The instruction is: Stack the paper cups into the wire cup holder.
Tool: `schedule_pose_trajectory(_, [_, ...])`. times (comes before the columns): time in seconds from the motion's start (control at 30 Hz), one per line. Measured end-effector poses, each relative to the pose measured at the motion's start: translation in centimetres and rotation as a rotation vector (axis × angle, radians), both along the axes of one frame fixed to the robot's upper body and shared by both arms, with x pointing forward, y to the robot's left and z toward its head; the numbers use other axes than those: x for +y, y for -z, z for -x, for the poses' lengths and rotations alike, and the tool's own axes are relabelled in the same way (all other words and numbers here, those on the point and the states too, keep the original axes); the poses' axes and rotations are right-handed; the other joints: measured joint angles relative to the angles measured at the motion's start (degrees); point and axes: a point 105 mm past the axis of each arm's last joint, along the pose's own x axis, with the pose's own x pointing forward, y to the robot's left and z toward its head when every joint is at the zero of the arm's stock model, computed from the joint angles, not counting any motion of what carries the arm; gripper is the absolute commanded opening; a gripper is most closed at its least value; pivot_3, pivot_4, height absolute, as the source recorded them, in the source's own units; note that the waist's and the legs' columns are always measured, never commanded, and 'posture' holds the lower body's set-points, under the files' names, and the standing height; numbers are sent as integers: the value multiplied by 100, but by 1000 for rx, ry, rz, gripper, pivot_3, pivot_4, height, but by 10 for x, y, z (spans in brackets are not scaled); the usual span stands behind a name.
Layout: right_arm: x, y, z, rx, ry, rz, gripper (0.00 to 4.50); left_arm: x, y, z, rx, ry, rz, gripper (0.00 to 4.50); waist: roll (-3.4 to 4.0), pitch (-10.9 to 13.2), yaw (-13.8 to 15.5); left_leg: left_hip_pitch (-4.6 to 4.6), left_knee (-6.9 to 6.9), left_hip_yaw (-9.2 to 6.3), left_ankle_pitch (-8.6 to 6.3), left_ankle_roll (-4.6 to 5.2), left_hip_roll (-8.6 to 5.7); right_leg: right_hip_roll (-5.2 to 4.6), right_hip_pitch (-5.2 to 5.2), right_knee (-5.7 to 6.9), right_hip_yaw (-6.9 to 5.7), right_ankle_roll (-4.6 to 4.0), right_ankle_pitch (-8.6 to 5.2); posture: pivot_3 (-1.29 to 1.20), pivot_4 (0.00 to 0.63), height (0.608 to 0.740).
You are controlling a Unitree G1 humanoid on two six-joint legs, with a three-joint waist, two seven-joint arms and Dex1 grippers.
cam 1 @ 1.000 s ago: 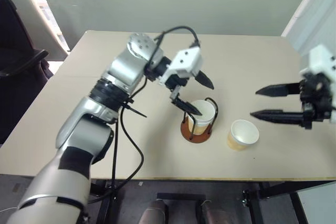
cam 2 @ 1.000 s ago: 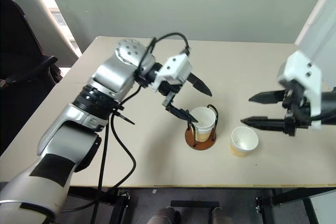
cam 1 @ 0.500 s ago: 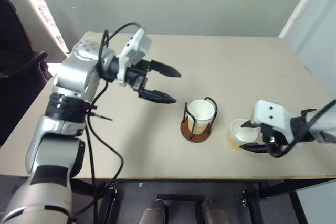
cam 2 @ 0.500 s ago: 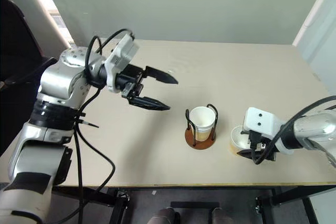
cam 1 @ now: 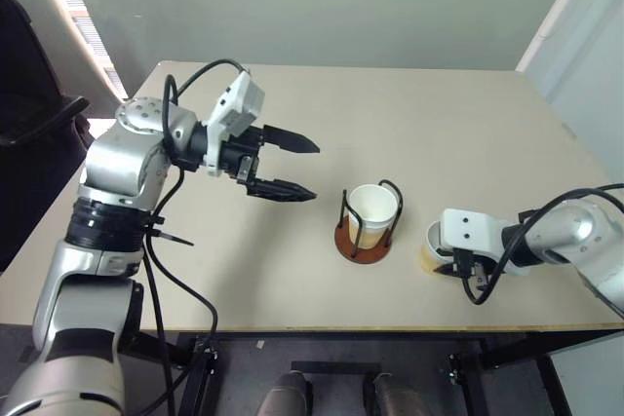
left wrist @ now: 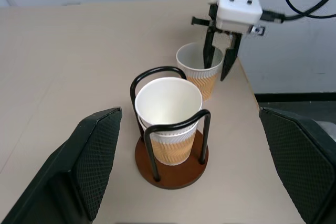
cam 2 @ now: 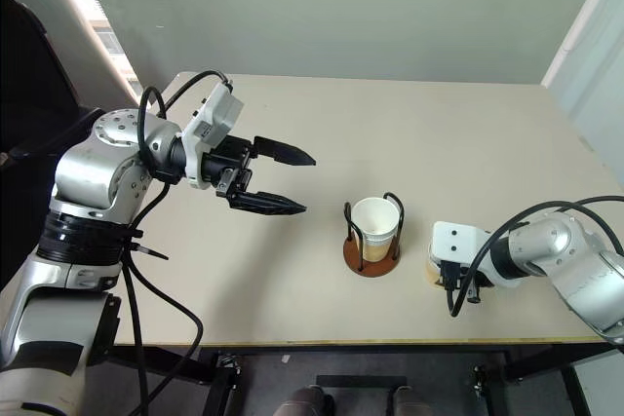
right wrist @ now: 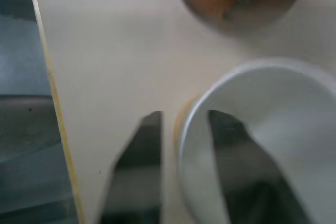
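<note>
The wire cup holder, a reddish-brown disc with black wire loops, stands near the table's front, and a paper cup sits upright inside it. To its right, a loose paper cup stands upright on the table. My right gripper points down over this cup's near side and is open around its wall, with one finger inside the rim and one outside. My left gripper hovers open and empty to the left of the holder, its fingers pointing toward the holder.
The loose cup stands close to the table's front edge. A black chair stands off the table's left side. A pale panel rises at the far right.
My left gripper drew back to the left, away from the holder, staying open. My right gripper came down from above the table onto the loose cup, open around its wall.
</note>
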Motion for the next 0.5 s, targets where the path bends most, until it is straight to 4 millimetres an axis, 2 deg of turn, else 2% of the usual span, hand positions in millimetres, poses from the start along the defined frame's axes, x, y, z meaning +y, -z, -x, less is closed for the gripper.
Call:
schedule_pose_trajectory(0.03, [0, -2, 0, 3, -7, 1, 8, 2, 1, 0, -3, -7, -8, 4500, 0, 0, 0, -1, 0, 0, 0, 0, 0, 0, 0, -1, 0, -1, -1, 0, 150, 740])
schedule_pose_trajectory(0.1, [-2, -9, 1, 4, -14, 3, 8, 8, 3, 0, -7, -23, -26, 4500, 1, 0, 2, -2, -2, 0, -1, -2, -1, 0, -1, -2, 0, -7, -4, 0, 150, 740])
schedule_pose_trajectory(0.17, [-5, -25, 2, -9, -17, -6, 8, 16, 7, 0, 5, -40, -43, 4500, 4, 2, -1, -4, -7, 1, -4, -6, -1, 0, -6, -2, 2, -17, -10, 0, 150, 740])
schedule_pose_trajectory(0.37, [-14, -108, -10, -204, -9, -36, 8, 32, 23, 6, 62, -59, -56, 4500, 4, 2, -6, -3, -33, -2, -4, -11, 0, 2, -21, 1, 2, -57, -34, 0, 150, 740])
schedule_pose_trajectory(0.4, [-12, -119, -11, -232, -19, -45, 8, 33, 24, 7, 70, -54, -56, 4500, 4, 2, -6, -2, -36, -4, -4, -12, 1, 2, -24, 3, 1, -56, -33, 0, 150, 740])
schedule_pose_trajectory(0.43, [-4, -135, -13, -271, -51, -78, 8, 36, 25, 9, 84, -53, -56, 4500, 4, 2, -18, -3, -38, -4, -4, -12, 1, 4, -30, 6, 2, -56, -31, 0, 150, 740])
schedule_pose_trajectory(0.5, [11, -155, -12, -318, -114, -116, 8, 36, 26, 13, 96, -45, -53, 4500, 3, 2, -40, -1, -61, -7, -1, -16, 2, 4, -35, 5, -1, -55, -26, 0, 150, 740])
